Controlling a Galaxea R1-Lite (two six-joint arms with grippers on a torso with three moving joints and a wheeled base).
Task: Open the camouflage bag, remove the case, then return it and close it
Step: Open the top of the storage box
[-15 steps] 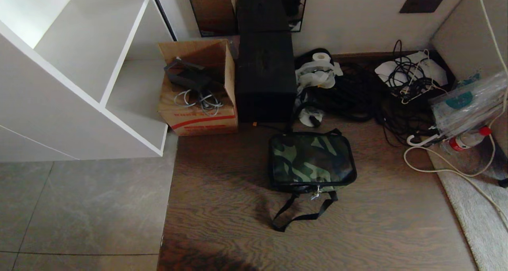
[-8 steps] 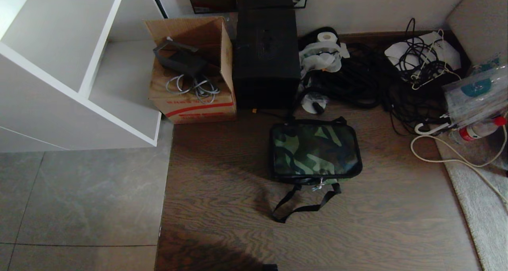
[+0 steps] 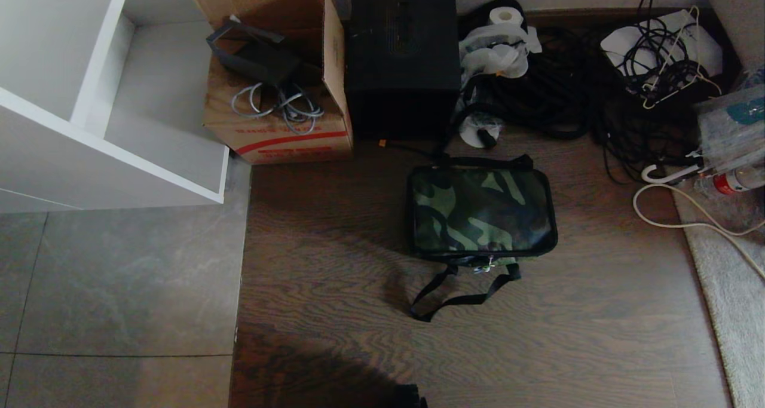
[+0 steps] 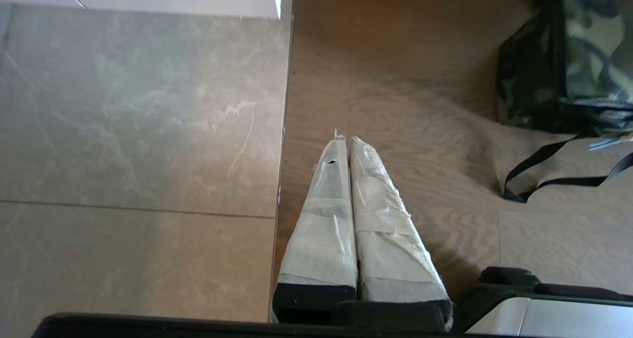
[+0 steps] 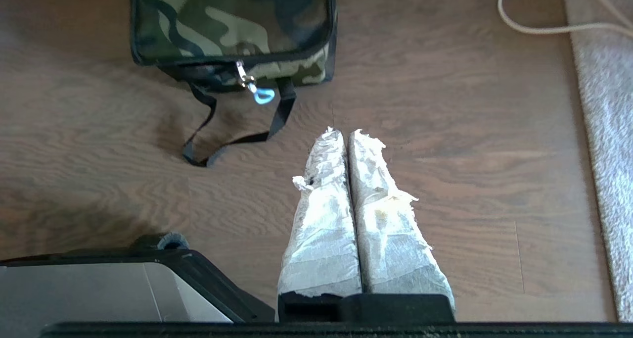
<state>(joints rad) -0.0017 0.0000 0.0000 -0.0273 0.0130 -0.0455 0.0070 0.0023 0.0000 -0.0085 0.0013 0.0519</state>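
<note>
The camouflage bag [image 3: 481, 212] lies flat and zipped shut on the wooden floor, its black strap [image 3: 463, 288] trailing toward me. A pale blue zipper loop [image 5: 263, 96] hangs at the bag's [image 5: 232, 24] near edge. The case is in plain view. My left gripper [image 4: 348, 140] hangs shut over the floor, well to the left of the bag [image 4: 568, 66], near the seam between tile and wood. My right gripper [image 5: 344, 132] is shut too, empty, over bare wood just short of the bag's near right corner. Neither arm shows in the head view.
Behind the bag stand a brown cardboard box [image 3: 278, 127] with cables, a tall black box [image 3: 403, 55], and a tangle of black cables [image 3: 574, 97]. A white shelf unit [image 3: 89, 97] is at the left. A pale rug [image 3: 732, 288] and a white cord [image 3: 687, 220] lie to the right.
The whole head view has shifted: the bag and clutter have slid up the picture as the camera tilted down. Nothing on the floor has moved.
</note>
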